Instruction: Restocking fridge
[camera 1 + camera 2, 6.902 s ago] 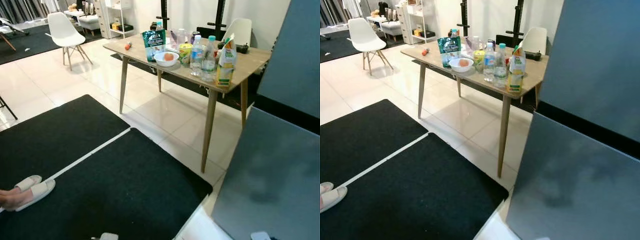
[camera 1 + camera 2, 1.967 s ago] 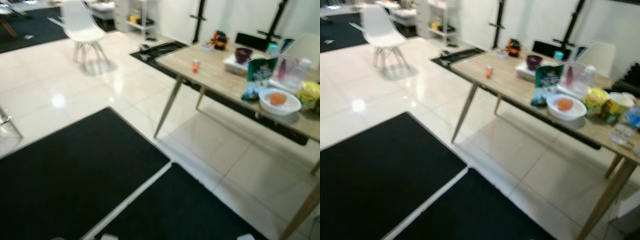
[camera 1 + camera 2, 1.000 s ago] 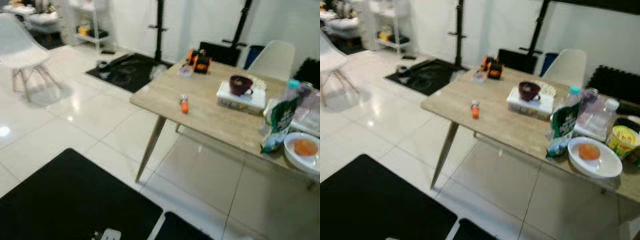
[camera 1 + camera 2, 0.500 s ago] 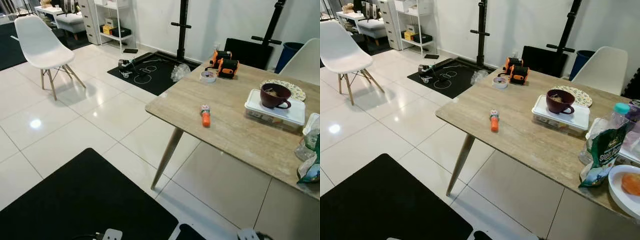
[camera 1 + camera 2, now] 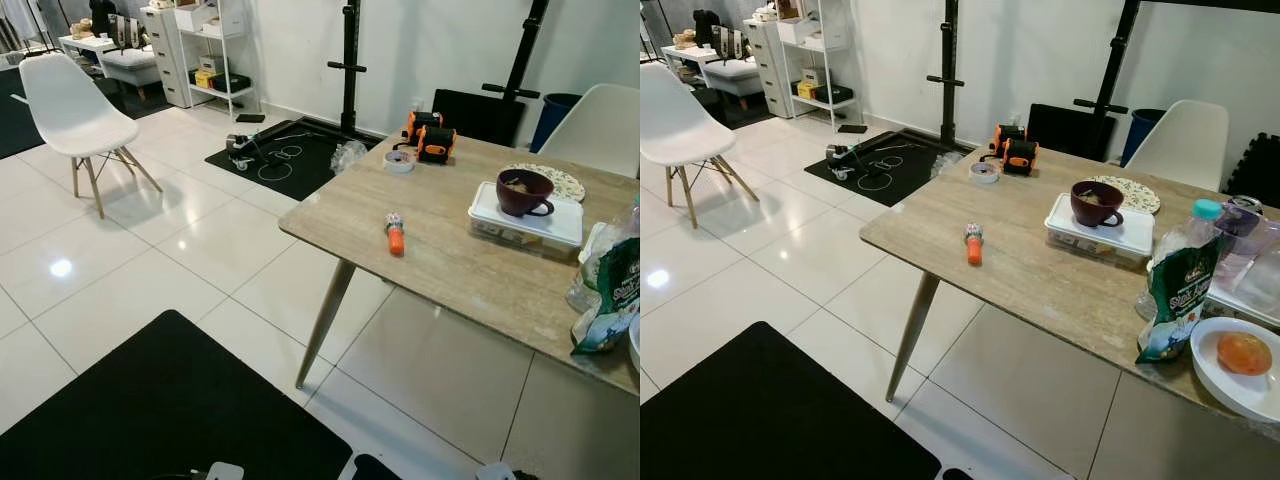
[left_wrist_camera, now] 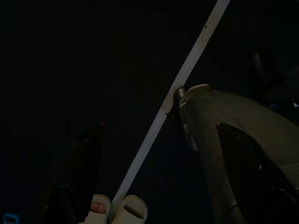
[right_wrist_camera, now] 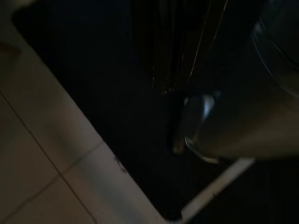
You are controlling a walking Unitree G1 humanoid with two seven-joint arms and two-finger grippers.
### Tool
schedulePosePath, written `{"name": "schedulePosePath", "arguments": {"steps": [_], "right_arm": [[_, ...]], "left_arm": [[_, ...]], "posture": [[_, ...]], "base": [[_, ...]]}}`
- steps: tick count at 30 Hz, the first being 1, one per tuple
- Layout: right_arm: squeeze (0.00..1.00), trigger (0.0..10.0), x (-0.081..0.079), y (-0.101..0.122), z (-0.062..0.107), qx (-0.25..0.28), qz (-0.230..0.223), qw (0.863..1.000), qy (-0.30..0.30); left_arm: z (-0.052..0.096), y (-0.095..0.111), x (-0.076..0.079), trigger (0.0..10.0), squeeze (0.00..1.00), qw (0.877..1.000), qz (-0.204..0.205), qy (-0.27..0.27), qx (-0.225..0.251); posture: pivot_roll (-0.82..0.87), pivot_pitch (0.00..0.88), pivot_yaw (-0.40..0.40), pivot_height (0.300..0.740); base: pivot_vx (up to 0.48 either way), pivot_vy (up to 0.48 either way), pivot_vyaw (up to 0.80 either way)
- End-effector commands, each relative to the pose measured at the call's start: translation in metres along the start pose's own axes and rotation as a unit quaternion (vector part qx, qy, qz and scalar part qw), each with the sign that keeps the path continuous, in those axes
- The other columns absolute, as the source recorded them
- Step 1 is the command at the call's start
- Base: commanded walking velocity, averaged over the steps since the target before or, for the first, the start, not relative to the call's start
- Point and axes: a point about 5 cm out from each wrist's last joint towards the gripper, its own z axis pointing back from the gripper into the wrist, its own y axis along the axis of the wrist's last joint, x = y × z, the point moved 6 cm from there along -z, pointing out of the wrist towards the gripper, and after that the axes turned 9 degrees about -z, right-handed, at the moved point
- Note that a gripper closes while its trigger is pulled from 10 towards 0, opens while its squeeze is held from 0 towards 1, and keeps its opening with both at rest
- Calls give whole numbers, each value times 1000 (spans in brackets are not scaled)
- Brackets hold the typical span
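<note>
I'm facing the wooden table [image 5: 1040, 270]; groceries to restock, green bag [image 5: 1175, 300] and bowl [image 5: 1240, 375], sit at its right end, unreached. Left gripper [image 6: 154, 172] hangs over black mat, fingers spread, empty. Right gripper [image 7: 187, 65]: jaws unreadable, too dark

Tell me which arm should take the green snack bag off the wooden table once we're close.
Right, probably: the green snack bag stands toward the right end of the light wooden table, beside the white bowl holding an orange fruit, on the robot's right side.
</note>
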Motion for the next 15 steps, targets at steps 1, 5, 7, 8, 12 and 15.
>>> {"name": "schedulePosePath", "arguments": {"steps": [1, 5, 7, 8, 12, 15], "right_arm": [[0, 10000, -3, 26, -2, 46, -24, 999, 13], [0, 10000, -17, 70, -3, 111, -48, 990, 67], [0, 10000, -44, 97, 0, 135, 8, 979, 150], [0, 10000, -44, 97, 0, 135, 8, 979, 150], [0, 10000, -86, 138, 13, 170, 68, 943, 278], [0, 10000, -106, 157, 23, 186, 96, 917, 340]], "left_arm": [[2, -11, 3, 10000, 0, 1000, -5, -2, -16], [1, -9, 3, 10000, 0, 1000, -7, -2, -13], [1, -7, 4, 10000, 0, 1000, -7, -5, -11], [1, -7, 4, 10000, 0, 1000, -7, -5, -11], [0, -5, 6, 10000, 0, 1000, -4, -7, -7], [0, -5, 7, 10000, 0, 1000, -3, -8, -7]], "posture": [[-60, 0, -20, 740], [-63, 0, -21, 740], [-63, 0, -21, 740], [-63, 0, -21, 740], [-61, 0, -26, 740], [-58, 0, -28, 740]], "base": [[0, 0, 0], [0, 0, 0], [0, 0, 0], [0, 0, 0], [0, 0, 0], [0, 0, 0]]}}
